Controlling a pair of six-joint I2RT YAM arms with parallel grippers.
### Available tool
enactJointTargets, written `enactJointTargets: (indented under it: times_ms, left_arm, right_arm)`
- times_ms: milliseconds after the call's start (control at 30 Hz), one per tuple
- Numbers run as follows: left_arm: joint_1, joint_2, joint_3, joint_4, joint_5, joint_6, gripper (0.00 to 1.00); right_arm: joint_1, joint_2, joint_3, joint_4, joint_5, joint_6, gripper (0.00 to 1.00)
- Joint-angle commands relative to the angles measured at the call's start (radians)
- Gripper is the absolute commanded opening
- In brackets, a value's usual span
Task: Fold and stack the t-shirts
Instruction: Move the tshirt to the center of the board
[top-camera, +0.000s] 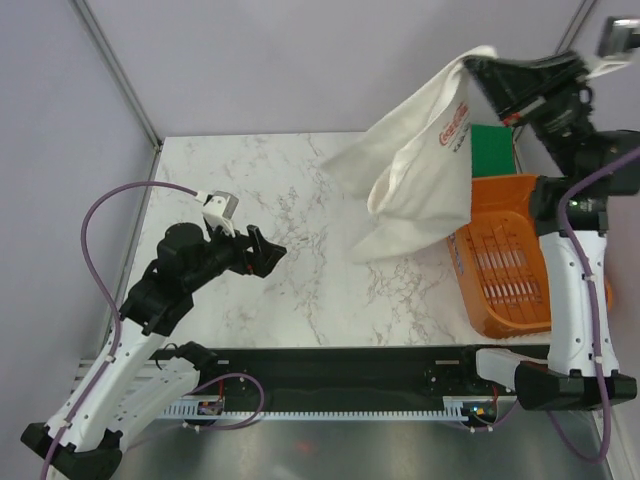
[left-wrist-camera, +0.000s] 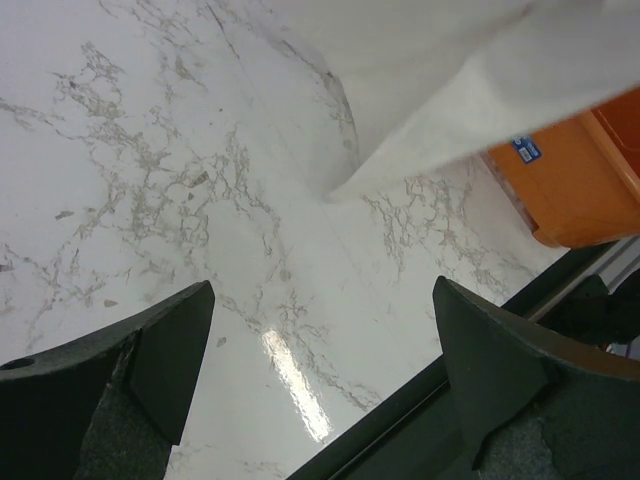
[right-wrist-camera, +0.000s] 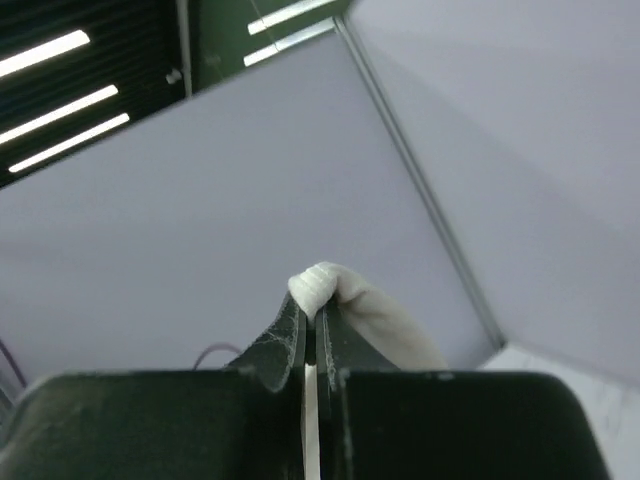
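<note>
My right gripper (top-camera: 475, 68) is shut on the white t-shirt (top-camera: 415, 175) and holds it high at the back right, so the shirt hangs down with its red print (top-camera: 452, 122) showing and its lower edge near the table. In the right wrist view a ribbed white fold (right-wrist-camera: 318, 288) is pinched between the jaws. A flat green rectangle lies behind the hanging shirt. My left gripper (top-camera: 274, 252) is open and empty, low over the marble table (top-camera: 260, 170) at the left. The white shirt's hem (left-wrist-camera: 440, 120) shows in the left wrist view.
An orange slatted basket (top-camera: 505, 255) stands at the table's right edge, beside the right arm; its corner also shows in the left wrist view (left-wrist-camera: 570, 190). Grey walls enclose the back and sides. A black rail (top-camera: 350, 365) runs along the near edge.
</note>
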Motion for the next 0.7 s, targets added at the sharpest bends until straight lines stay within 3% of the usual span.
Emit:
enactJointTargets:
  times_ms: [0, 100, 167, 300, 333, 433, 500, 533, 567, 667]
  left_arm:
    - [0.002, -0.012, 0.066, -0.058, -0.054, -0.066, 0.98]
    - [0.002, 0.010, 0.086, -0.132, -0.083, -0.089, 0.97]
    - [0.002, 0.038, 0.093, -0.172, -0.086, -0.101, 0.96]
    - [0.003, 0.077, 0.077, -0.186, -0.019, -0.127, 0.95]
    - [0.003, 0.090, 0.065, -0.183, 0.023, -0.147, 0.95]
    - [0.002, 0.160, 0.040, -0.149, 0.080, -0.185, 0.94]
    - [0.002, 0.217, 0.027, -0.108, 0.129, -0.202, 0.94]
    - [0.002, 0.238, 0.010, -0.094, 0.146, -0.219, 0.93]
    - [0.002, 0.257, 0.002, -0.078, 0.152, -0.229, 0.92]
    - [0.002, 0.314, -0.041, -0.015, 0.185, -0.256, 0.88]
  right_arm:
    - [0.176, 0.022, -0.200, -0.296, -0.026, -0.262, 0.00]
    - [0.354, 0.086, -0.273, -0.643, 0.109, -0.534, 0.00]
    - [0.432, 0.131, -0.280, -0.832, 0.184, -0.616, 0.00]
    - [0.451, 0.185, -0.319, -0.996, 0.385, -0.759, 0.00]
    - [0.451, 0.188, -0.313, -1.027, 0.518, -0.779, 0.00]
    - [0.449, 0.229, -0.275, -1.105, 0.681, -0.841, 0.02]
    - [0.449, 0.271, -0.232, -1.143, 0.756, -0.852, 0.09]
    - [0.451, 0.285, -0.216, -1.156, 0.785, -0.856, 0.29]
    - [0.449, 0.297, -0.202, -1.181, 0.825, -0.858, 0.35]
    - [0.454, 0.302, -0.166, -1.229, 0.846, -0.849, 0.42]
